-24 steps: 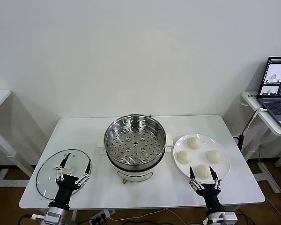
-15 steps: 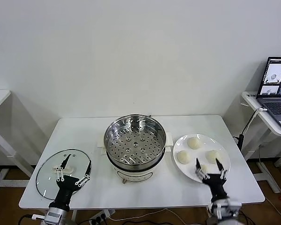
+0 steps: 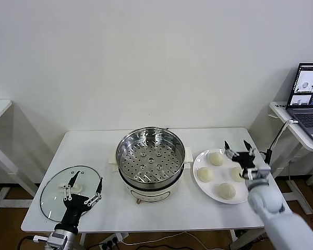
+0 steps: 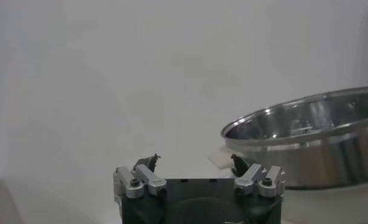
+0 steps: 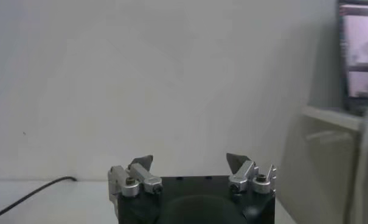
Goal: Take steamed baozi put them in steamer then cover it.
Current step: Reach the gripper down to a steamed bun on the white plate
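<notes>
While all four steamed baozi [image 3: 216, 159] sit on the white plate [image 3: 200, 183], just right of the steamer [image 3: 151, 159], nothing has gone into the pot yet: its perforated floor is bare. Buns: one at the far side of the plate, one on the side toward the steamer, one near the front, and a fourth partly hidden behind the right gripper.

Steamer is mid-table on its white base. The cover [image 3: 57, 190] lies flat on the table w/ its white handle up, well left of the steamer, at the front-left corner.

What changed: a moment ago the right gripper [image 3: 239, 148] was low at the table's front edge, just short of the front bun. Now it's risen and swung out over the far-right part of the plate, arm crossing the front-right corner. Jaws spread wide, nothing between them; right wrist view shows only wall and the side desk past the tips. Reads as the approach to a first pick, prob. a bun at the back or right of the plate; no contact yet.

Left gripper [image 3: 83, 186] hasn't moved to speak of: hovers over the cover's near edge, spread wide, holding nothing. Waiting for the lid step, I'd guess.

Laptop [image 3: 308, 99] on the side desk, far right.
</notes>
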